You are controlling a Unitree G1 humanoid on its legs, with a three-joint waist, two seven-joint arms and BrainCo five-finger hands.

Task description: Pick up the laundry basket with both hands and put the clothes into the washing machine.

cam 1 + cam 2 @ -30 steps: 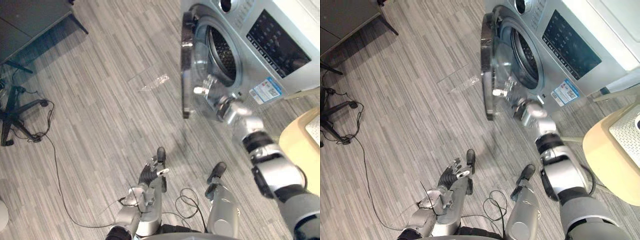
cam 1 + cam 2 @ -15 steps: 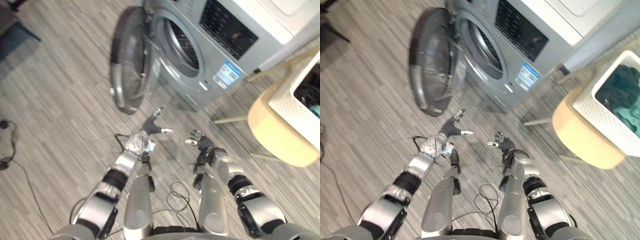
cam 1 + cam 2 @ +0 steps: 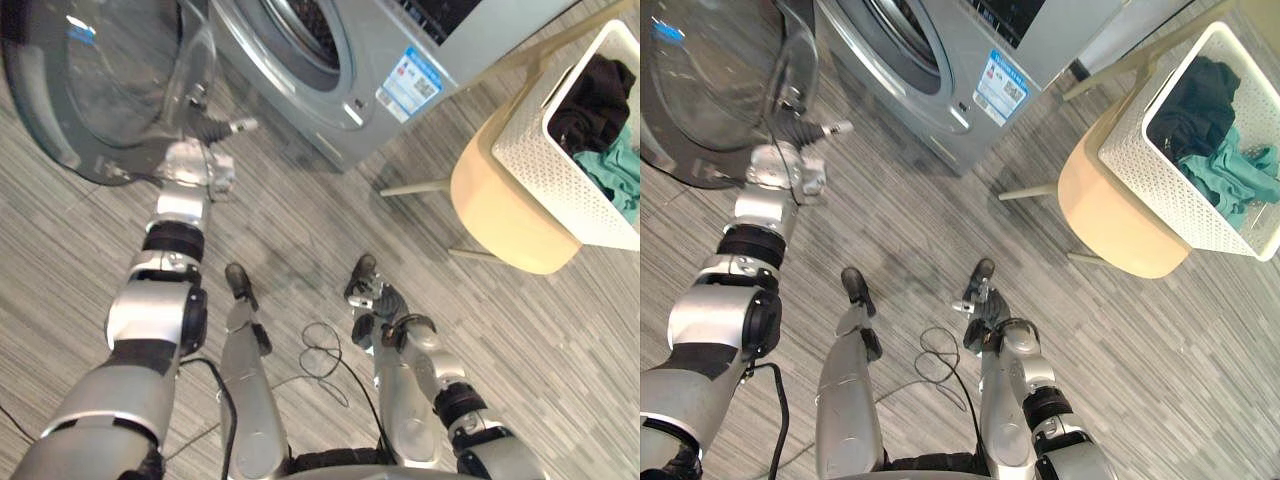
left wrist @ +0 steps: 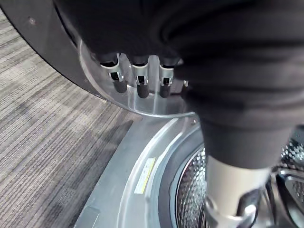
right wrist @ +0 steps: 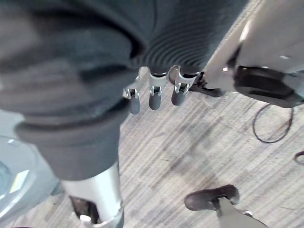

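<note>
White and perforated, the laundry basket [image 3: 1180,195] sits on a pale yellow chair [image 3: 1115,225] at the robot's right, well apart from both hands. We see a dark garment [image 3: 1195,100] and a teal garment [image 3: 1230,170] lying inside it. The silver washing machine [image 3: 330,105] stands ahead, and its round door [image 3: 700,100] is swung open to the left. We find the left hand [image 3: 208,128] raised just beside the door's edge, fingers straight and holding nothing; whether they touch the door we cannot tell. The right hand [image 3: 380,300] hangs low over the grey plank floor [image 3: 300,220], its fingers loose and empty. In the left wrist view we look past the fingers at the drum opening.
</note>
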